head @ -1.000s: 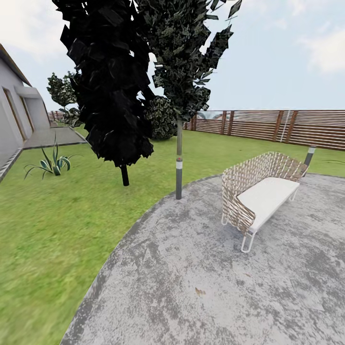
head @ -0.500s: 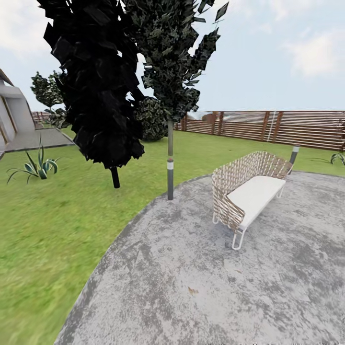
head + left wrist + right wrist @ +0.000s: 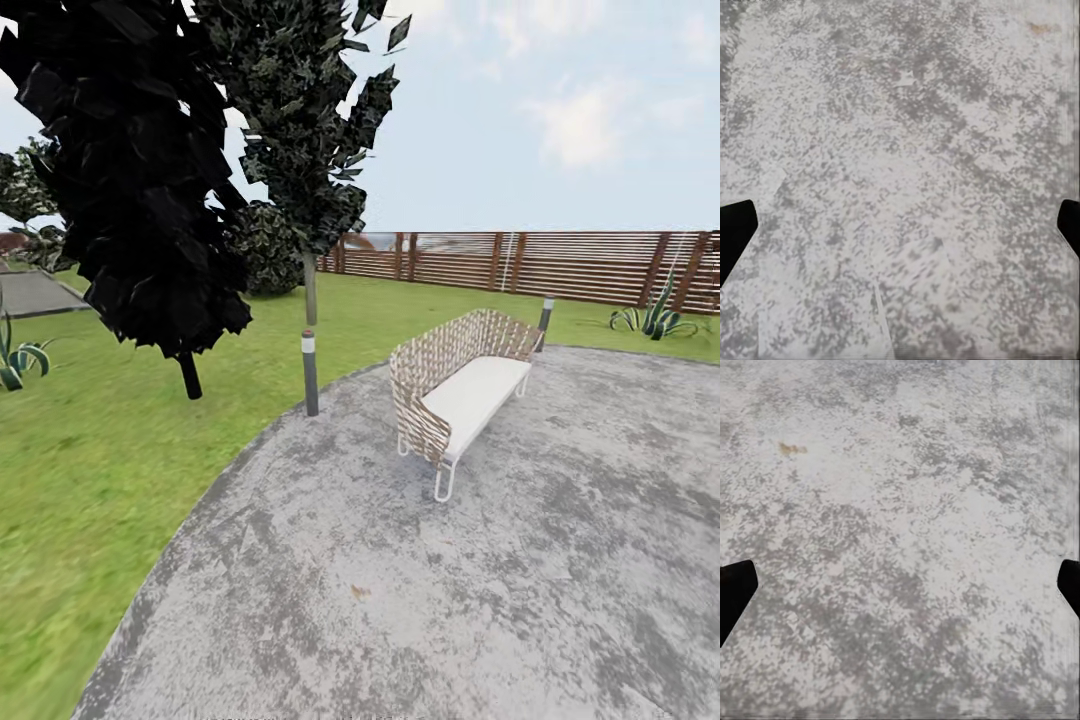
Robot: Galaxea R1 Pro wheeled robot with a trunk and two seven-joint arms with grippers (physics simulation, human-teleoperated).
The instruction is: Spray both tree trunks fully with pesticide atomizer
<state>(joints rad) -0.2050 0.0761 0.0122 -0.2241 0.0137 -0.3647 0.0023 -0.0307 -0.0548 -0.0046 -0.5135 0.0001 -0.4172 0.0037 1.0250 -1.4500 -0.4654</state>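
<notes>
Since a moment ago the view has swung right: bench [image 3: 460, 395] slides leftward. Both jaws are spread wide over grey paving [image 3: 450, 600], nothing gripped; no atomizer bearing yet.

Not much robot to see here tbh. On the left gripper [image 3: 900, 225] the fingertips [image 3: 735, 232] are flat black wedges with angled ends, no markings. The right gripper [image 3: 900, 585] fingertips [image 3: 735, 592] look identical, plain black.
</notes>
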